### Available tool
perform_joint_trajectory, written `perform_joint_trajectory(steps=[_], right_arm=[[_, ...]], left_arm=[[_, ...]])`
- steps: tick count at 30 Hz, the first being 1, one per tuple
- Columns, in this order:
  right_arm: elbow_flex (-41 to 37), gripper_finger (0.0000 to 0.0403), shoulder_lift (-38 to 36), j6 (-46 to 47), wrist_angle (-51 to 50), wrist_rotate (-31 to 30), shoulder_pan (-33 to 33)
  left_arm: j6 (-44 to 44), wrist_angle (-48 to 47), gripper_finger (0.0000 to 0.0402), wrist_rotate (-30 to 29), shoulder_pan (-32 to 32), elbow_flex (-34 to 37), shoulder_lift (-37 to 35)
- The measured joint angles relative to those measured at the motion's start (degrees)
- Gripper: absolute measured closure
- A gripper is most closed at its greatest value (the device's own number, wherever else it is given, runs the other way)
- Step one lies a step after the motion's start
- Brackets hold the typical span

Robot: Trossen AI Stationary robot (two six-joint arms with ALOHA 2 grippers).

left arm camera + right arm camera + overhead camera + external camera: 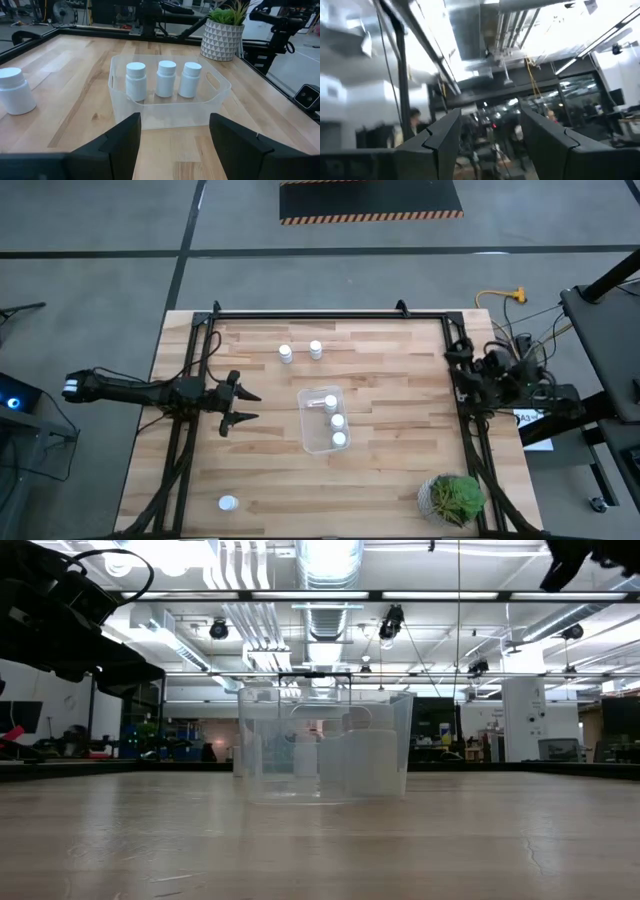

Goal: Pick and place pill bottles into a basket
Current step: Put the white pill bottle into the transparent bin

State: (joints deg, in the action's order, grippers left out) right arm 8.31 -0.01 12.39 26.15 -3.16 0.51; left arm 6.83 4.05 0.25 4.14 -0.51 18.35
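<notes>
Clear round-cornered basket [210,107] holds three white capped pill bottles [165,78]; left gripper [240,407] hangs part open, empty, just beside it

High cam looks straight down, low cam level w/ tabletop; both share the basket [322,420].

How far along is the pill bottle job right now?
About half done: three pill bottles stand in the basket. Nothing is in hand; the left tool is open and empty beside the basket, and the right tool is open off the table. Three remain: two at the far edge, one near the front.
</notes>
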Motion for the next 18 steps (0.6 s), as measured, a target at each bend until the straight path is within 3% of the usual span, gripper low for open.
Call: perform_joint_trajectory(steps=[8, 18], right_arm=[[-7.8, 0.0209, 2.5, -0.9, -1.1, -2.0, 0.0], [-7.8, 0.0209, 2.7, -4.2, -11.7, -3.2, 0.0]], left_arm=[[0.0, 0.0, 0.0182, 0.0, 0.0, 0.0, 0.0], [0.0, 0.0, 0.0182, 0.0, 0.0, 0.0, 0.0]])
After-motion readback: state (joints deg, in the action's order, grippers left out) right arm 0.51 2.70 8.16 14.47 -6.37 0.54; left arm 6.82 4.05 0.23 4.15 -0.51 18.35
